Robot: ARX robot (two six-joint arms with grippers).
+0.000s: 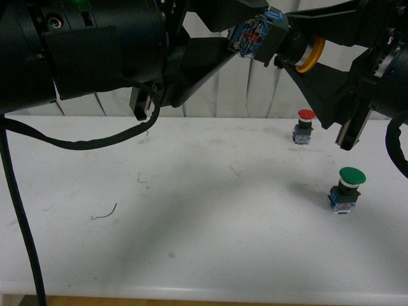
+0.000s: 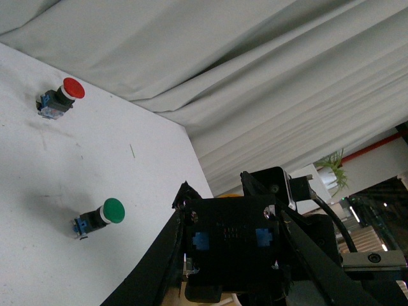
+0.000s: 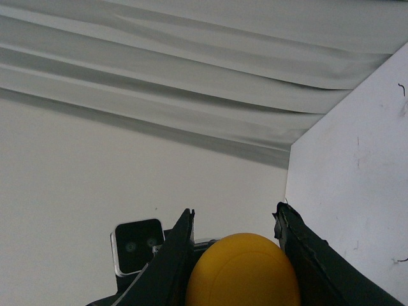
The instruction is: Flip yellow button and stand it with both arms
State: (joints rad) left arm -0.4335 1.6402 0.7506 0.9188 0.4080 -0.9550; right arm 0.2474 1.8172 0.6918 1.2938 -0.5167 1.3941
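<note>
The yellow button (image 1: 280, 43) hangs high above the table, lying sideways, held by both grippers. Its blue-grey contact block points left and its yellow cap (image 1: 313, 55) points right. My left gripper (image 1: 245, 38) is shut on the block end; in the left wrist view the dark block (image 2: 229, 239) fills the space between the jaws. My right gripper (image 1: 299, 54) is shut on the cap end; in the right wrist view the yellow cap (image 3: 242, 271) sits between the two black fingers (image 3: 172, 255).
A red-capped button (image 1: 304, 126) stands on the white table (image 1: 191, 210) at the back right. A larger green-capped button (image 1: 345, 189) stands nearer on the right. A black cable (image 1: 83, 141) trails over the left side. White curtains hang behind.
</note>
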